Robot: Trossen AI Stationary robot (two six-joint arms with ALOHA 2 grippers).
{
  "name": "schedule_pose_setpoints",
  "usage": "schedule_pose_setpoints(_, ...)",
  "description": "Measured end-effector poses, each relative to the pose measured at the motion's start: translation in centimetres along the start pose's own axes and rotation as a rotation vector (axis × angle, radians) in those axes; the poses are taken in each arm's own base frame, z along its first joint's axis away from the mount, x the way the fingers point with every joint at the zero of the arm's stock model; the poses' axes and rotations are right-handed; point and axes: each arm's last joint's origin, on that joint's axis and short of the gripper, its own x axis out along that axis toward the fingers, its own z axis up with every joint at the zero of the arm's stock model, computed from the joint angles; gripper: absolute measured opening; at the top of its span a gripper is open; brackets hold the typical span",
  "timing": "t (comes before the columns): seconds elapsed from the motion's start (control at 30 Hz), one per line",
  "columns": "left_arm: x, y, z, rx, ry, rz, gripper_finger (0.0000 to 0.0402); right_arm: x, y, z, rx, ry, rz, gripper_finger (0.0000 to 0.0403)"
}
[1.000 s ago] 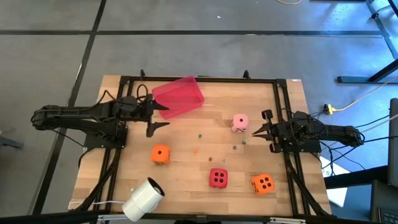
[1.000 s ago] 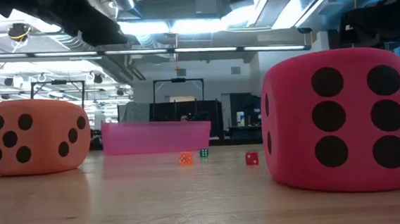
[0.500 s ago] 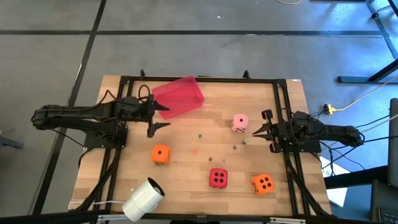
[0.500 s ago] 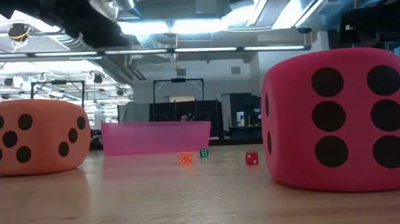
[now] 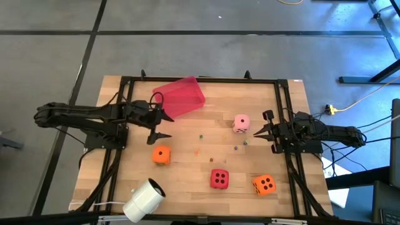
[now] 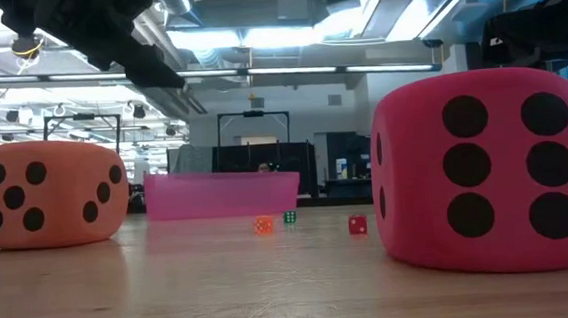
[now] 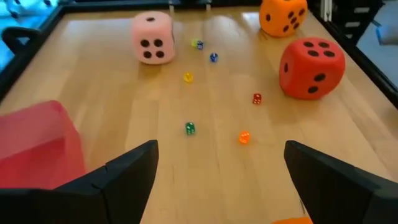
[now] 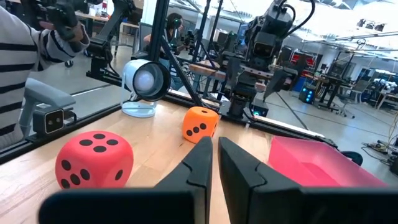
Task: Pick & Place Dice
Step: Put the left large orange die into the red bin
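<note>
Facing up: nearest orange die, single pip.

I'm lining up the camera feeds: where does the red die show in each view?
High: red die, near edge, right of centre.
Low: large, at right.
Left wrist: upper right.
Right wrist: lower left.
Shared landmark: the red tray.

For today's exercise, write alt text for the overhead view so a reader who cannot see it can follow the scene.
Four large dice sit on a wooden table: an orange die, a red die, a second orange die and a pink die. The left gripper, jaws open, hovers beside a red tray; the right gripper waits shut near the pink die.
</note>
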Motion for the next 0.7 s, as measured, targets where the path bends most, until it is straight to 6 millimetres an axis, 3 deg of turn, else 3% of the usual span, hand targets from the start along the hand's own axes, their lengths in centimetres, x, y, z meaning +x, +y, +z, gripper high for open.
schedule_pose_setpoints(0.4, 0.7, -3.4, 0.2, 0.03, 0.005, -0.083, 0.035, 0.0, 0.0, 0.0, 0.001, 0.001, 0.0, 0.0029)
schedule_pose_setpoints(0.57, 1.5, -5.7, -0.5, 0.009, 0.067, -0.045, 0.035, 0.0, 0.0, 0.0, 0.004, 0.003, 0.001, 0.0029)
schedule_pose_setpoints(0.7, 2.2, -7.8, -1.2, 0.041, 0.122, -0.111, 0.035, 0.0, 0.0, -0.1, 0.005, 0.006, 0.001, 0.0029)
